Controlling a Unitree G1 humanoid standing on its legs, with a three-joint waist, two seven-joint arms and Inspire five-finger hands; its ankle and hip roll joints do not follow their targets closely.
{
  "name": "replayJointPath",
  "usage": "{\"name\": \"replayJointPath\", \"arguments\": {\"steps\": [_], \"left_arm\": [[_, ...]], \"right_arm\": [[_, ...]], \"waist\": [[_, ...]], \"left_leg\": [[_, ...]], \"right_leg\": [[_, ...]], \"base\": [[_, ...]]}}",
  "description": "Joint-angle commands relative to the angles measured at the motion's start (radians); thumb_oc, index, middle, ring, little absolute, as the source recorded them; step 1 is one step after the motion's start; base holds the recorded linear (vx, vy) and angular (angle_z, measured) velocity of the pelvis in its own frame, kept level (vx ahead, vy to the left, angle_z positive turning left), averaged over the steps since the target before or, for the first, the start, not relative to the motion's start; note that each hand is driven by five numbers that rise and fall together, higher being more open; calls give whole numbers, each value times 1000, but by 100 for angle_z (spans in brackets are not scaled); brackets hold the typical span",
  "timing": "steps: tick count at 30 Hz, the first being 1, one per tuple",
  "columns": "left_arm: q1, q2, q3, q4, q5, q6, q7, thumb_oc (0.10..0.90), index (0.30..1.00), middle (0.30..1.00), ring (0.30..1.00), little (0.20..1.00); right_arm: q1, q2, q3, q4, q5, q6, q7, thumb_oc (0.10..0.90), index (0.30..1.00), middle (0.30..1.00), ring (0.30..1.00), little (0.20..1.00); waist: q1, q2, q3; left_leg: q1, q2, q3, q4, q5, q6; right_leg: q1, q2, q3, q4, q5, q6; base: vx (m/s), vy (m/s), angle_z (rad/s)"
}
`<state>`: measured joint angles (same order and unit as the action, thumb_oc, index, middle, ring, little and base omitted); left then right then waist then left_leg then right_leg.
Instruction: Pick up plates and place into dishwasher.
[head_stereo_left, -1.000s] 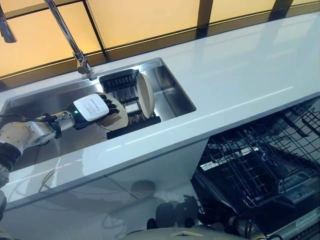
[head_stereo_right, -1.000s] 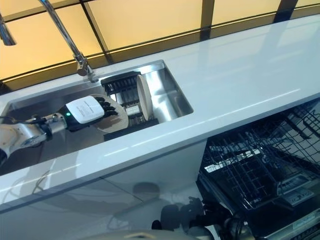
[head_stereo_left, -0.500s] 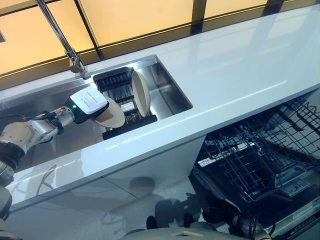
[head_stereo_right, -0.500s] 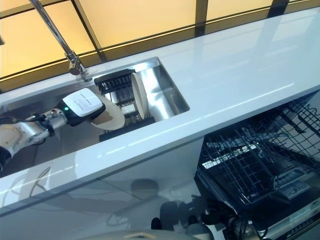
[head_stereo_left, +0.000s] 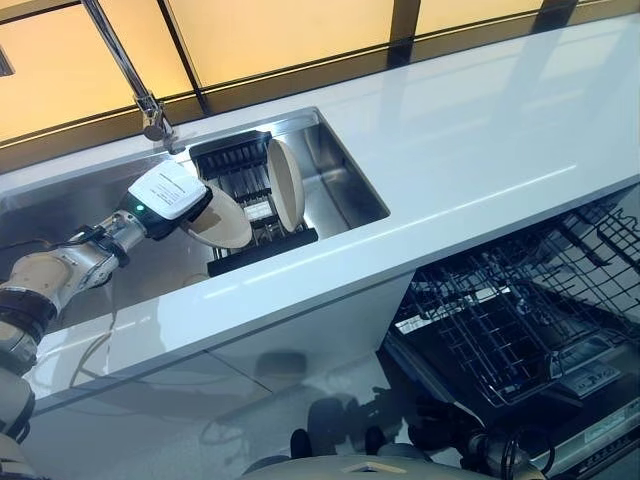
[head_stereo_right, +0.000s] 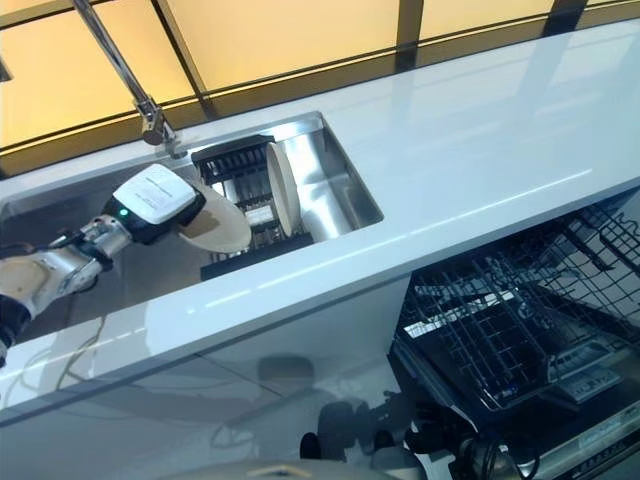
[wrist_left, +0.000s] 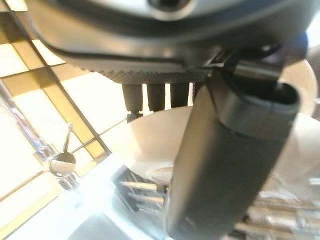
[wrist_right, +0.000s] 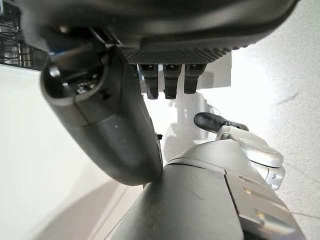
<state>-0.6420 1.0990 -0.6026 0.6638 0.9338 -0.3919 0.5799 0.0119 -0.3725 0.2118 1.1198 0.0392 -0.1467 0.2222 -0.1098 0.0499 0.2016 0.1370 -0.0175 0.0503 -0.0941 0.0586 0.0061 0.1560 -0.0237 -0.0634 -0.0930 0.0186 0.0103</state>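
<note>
Left robot hand (head_stereo_left: 168, 191) gripped a cream plate (head_stereo_left: 222, 220), still resting in the left end of the black rack (head_stereo_left: 252, 190); second plate (head_stereo_left: 287, 183) stood upright in that rack; right robot hand (wrist_right: 112, 130) hung relaxed, fingers uncurled, holding nothing; dishwasher basket (head_stereo_left: 520, 320) sat well apart from the rack

Left hand (head_stereo_left: 168, 192) over sink (head_stereo_left: 345, 170), gripping plate (head_stereo_left: 222, 222). Rack (head_stereo_left: 262, 252) in sink just right of hand, 2nd plate (head_stereo_left: 288, 185) upright in it. Faucet (head_stereo_left: 150, 112) behind hand; dishwasher rack (head_stereo_left: 520, 320) far right, below counter (head_stereo_left: 480, 130).
</note>
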Motion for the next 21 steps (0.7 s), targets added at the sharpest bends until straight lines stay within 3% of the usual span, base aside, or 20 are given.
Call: {"name": "replayJointPath", "arguments": {"steps": [1,11,21], "left_arm": [[-80,-36,227,80,-181,88,169,100,300,300,300,200],[47,-125,377,7,-251,29,283,100,300,300,300,200],[101,-138,412,-67,-233,-2,340,100,300,300,300,200]], "right_arm": [[38,-16,17,-18,8,-28,20,800,900,900,900,900],[48,3,23,-22,-14,-45,23,800,900,900,900,900],[48,8,25,-39,-13,-47,24,800,900,900,900,900]], "waist": [[-5,14,-16],[11,-6,-29],[20,-11,-38]], "left_leg": [[42,-80,46,7,-186,73],[56,-76,23,7,-189,64],[68,-74,9,7,-189,58]], "right_leg": [[-1,63,39,6,-59,38],[20,68,31,6,-77,25],[37,71,23,6,-89,17]], "base": [[-4,-37,1],[2,-26,1],[3,-33,4]]}}
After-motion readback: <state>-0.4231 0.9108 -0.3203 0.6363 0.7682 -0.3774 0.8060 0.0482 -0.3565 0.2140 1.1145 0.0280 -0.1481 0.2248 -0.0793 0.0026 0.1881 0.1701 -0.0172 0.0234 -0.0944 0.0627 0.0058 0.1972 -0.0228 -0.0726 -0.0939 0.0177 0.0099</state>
